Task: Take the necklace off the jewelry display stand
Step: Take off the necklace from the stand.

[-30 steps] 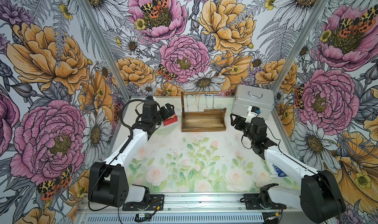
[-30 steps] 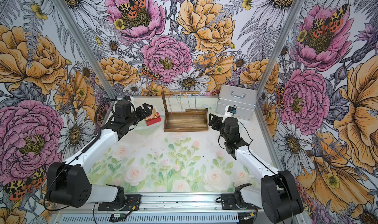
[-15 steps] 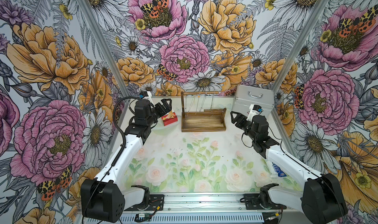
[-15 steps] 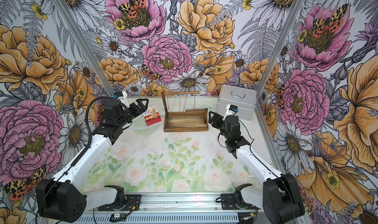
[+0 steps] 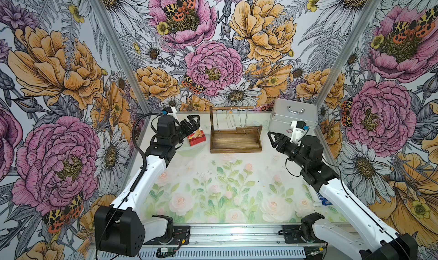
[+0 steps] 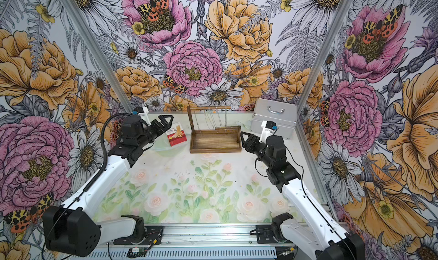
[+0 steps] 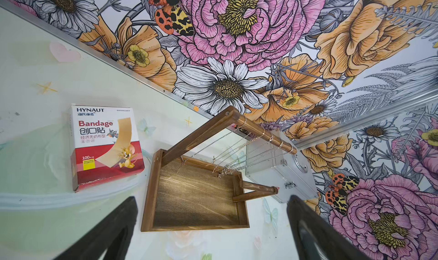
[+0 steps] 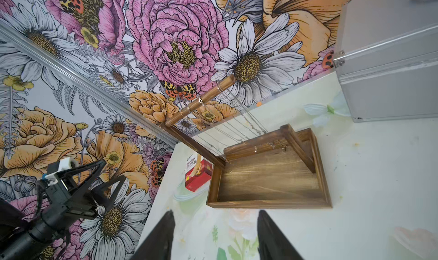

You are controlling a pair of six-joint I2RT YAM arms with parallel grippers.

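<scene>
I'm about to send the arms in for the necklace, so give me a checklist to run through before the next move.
1. The necklaces hang from the top rod: ok, several chains.
2. The left claw is open and empty: ok.
3. The right claw is empty, jaws apart: ok.
4. The jewelry display stand is upright, neither claw touching it: ok.
5. Chains free of each other: cannot tell; they hang close together.
6. The bandage box lies clear of the stand: ok.
</scene>
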